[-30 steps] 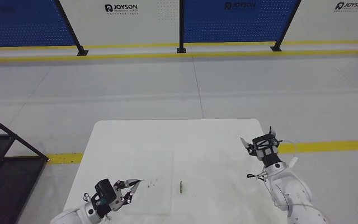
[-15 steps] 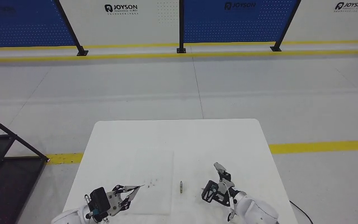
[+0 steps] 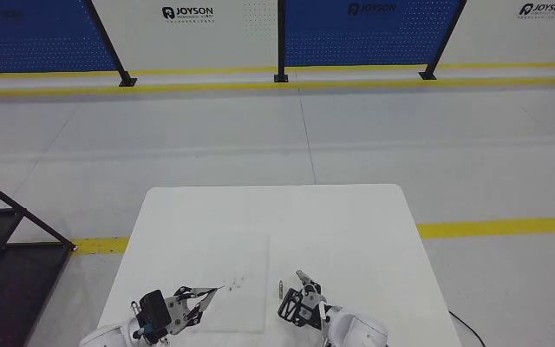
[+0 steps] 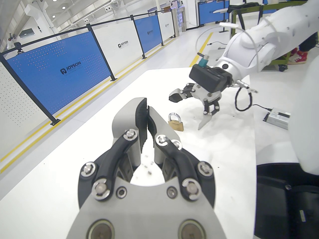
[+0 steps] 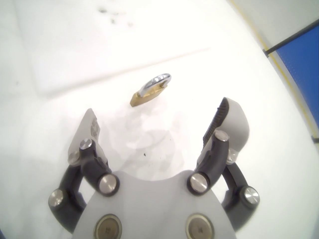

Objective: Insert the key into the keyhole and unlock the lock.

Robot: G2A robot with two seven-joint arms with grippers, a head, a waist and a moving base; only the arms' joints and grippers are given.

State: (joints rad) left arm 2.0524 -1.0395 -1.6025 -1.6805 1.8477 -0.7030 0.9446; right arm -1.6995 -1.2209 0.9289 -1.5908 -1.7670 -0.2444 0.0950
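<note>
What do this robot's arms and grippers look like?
Both arms wear smooth white shells, like the right arm. The left gripper and right gripper have pale grey fingers with ribbed black pads, black linkages and silver screws. The right wrist carries a black box with a teal plug, plus looping black and white cables.

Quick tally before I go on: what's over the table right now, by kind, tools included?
Brass padlock: 1
White mat: 1
Tools: 2 (left tool, shut; right tool, open beside the padlock)
Total: 4
</note>
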